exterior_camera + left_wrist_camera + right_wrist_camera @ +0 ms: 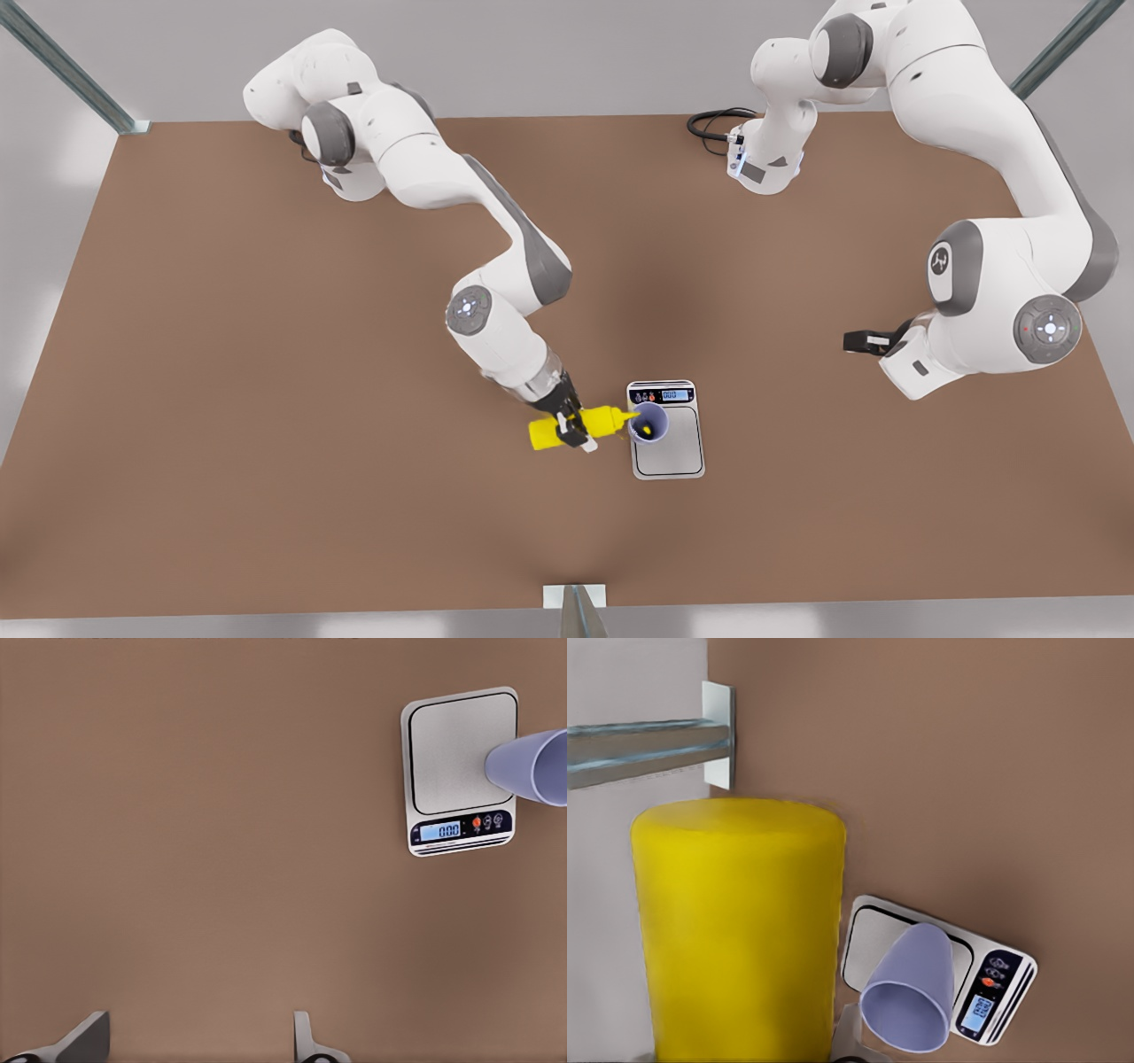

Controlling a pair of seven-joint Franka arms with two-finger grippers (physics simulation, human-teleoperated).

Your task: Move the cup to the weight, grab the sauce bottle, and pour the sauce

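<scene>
so the bright yellow cylindrical squeeze bottle (567, 429) is tipped on its side just above the table, pointed nozzle right at the rim of the small lavender tapered cup (649, 423), and there's a yellow blob of sauce (647, 431) already inside. Bottle looks like light, soft plastic, probably gives when squeezed, so mid-body is the sensible place to hold it, which is exactly where the right pincer (573, 425) is clamped. Cup sits on the flat brushed-silver scale (669, 450), near its black display end; looks light, easy to knock over. Left pincer (190, 1041) waits well off to the side over bare brown table (266, 399), fingers apart
</scene>
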